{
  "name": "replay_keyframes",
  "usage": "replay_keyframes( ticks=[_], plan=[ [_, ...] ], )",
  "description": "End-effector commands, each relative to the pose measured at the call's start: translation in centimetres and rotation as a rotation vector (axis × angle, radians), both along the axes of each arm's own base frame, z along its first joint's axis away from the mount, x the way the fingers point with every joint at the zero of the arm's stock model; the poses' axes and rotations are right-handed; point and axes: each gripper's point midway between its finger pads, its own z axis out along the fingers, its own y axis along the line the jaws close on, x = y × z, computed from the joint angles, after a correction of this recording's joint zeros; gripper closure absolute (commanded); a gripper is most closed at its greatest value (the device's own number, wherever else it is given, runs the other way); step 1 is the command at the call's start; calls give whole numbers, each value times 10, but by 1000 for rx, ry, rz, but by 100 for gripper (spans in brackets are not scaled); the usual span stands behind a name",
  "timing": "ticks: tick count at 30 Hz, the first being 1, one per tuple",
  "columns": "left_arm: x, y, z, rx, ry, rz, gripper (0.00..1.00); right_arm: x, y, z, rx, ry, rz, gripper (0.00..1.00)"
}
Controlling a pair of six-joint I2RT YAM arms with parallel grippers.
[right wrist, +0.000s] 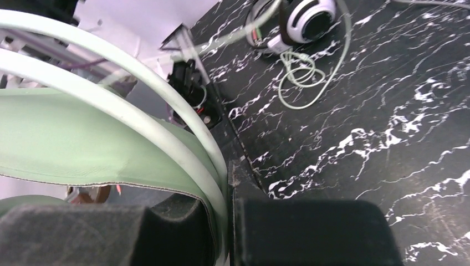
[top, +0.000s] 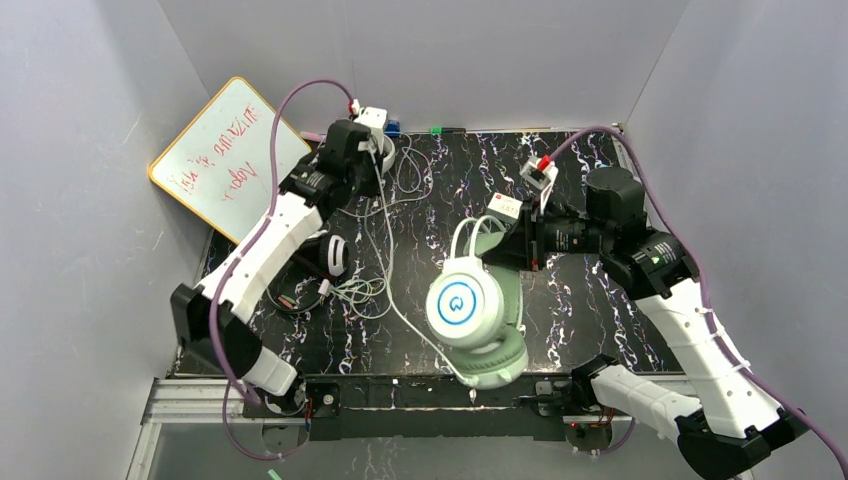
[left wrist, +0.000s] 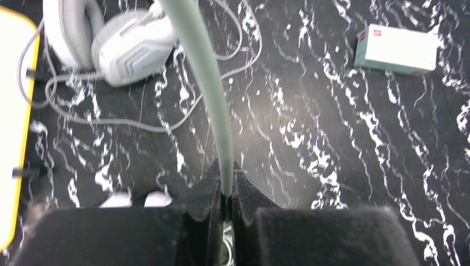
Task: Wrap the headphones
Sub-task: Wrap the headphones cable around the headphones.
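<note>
Currently holding mint-green headphones (top: 470,310) lifted over mid table (top: 460,170), earcups toward near edge. Pinched at thin headband rails (right wrist: 111,106) by right gripper (right wrist: 228,183), reaching in level from right. Probably light, rigid at rails, swing-prone. Clamping pale cable (left wrist: 205,83) tight in left gripper (left wrist: 226,188), stretched far back-left, pointing down. Expect limp, slick cord; avoid sharp tugs at cup joint.

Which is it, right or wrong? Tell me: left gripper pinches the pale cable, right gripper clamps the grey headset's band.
Wrong headset: the right wrist view shows the right gripper clamping the mint headset by its band. The left gripper does pinch the pale cable.
</note>
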Motion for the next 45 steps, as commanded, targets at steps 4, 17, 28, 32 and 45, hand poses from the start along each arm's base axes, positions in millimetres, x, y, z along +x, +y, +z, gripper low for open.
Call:
replay_keyframes(
  ticks=[4, 17, 28, 32, 45],
  plan=[
    [37, -55, 0, -89, 34, -209, 100, -37, 3, 18, 89, -45, 183, 99],
    [66, -106, -56, -156, 163, -322, 100, -45, 43, -48, -251, -18, 162, 99],
    [110, -90, -36, -48, 86, -161, 100, -16, 30, -156, -812, -69, -183, 99],
    [126, -81, 4, -33, 0, -94, 100, 1, 7, -180, -917, -48, -391, 99],
    [109, -74, 83, -96, -134, -114, 100, 31, -39, -240, -1067, 74, -668, 99]
  ],
)
